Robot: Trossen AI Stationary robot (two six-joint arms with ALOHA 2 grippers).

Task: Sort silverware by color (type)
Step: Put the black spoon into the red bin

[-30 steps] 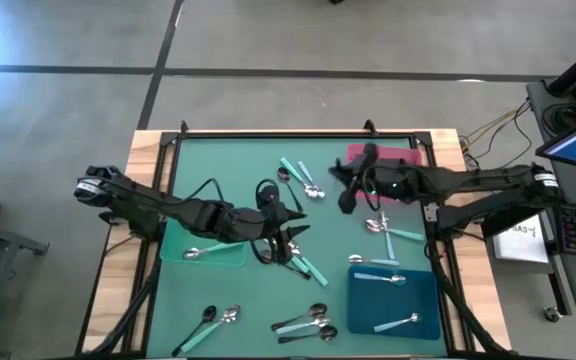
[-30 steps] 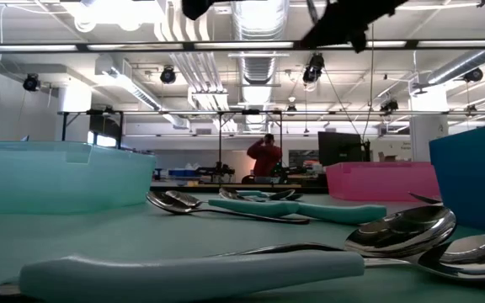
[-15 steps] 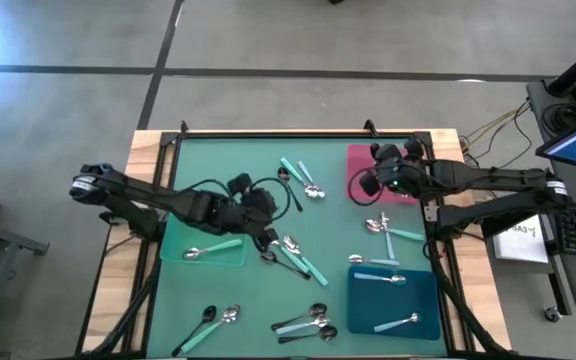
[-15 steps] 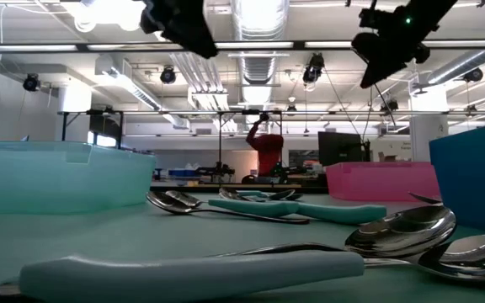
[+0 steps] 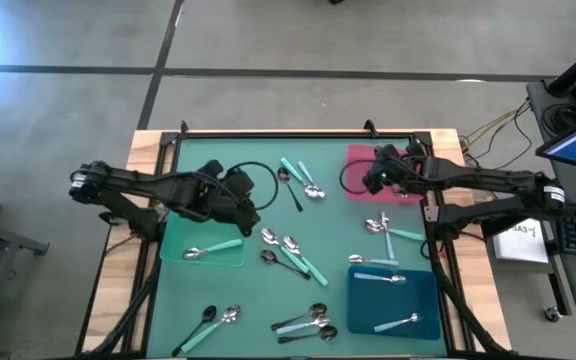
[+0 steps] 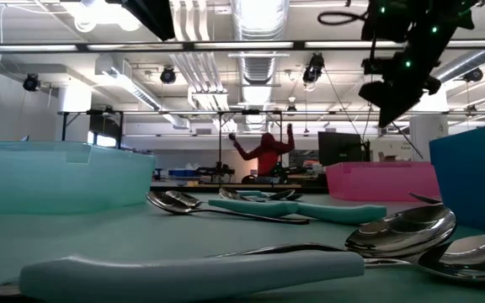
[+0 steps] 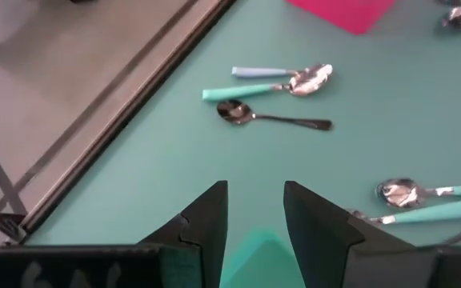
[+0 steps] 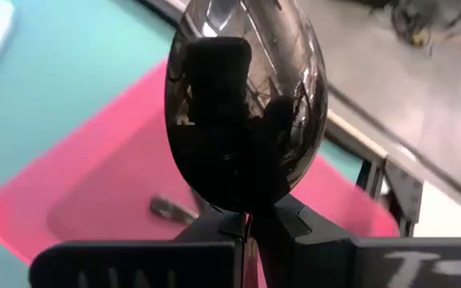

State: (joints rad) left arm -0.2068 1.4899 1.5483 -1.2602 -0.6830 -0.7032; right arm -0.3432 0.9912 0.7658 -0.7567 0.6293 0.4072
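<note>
Since the earlier frames both arms are drawn back from the mat's middle: the left gripper [image 5: 251, 212] is now found left of centre in the high view, just above the pale teal tray [image 5: 203, 250], and the right gripper [image 5: 368, 181] is carried to the pink tray [image 5: 388, 172] at the upper right of the green table cover [image 5: 268, 300]. The left gripper's fingers [image 7: 206, 220] are seen spread apart with nothing between them, above open green surface. The right gripper is pressed together on the stem of a dark metal spoon [image 8: 245, 104], whose bowl is held upright above the pink tray, close to the table's far rim [image 5: 298, 133]. A dark spoon and teal-handled spoons [image 5: 303, 180] are left at upper centre, and more [image 5: 288, 255] lie at centre. One teal-handled spoon [image 5: 211, 248] is laid on the pale teal tray, and two pale-handled spoons [image 5: 393, 322] on the dark blue tray [image 5: 393, 300] at lower right. Spoons are left between the two arms.
</note>
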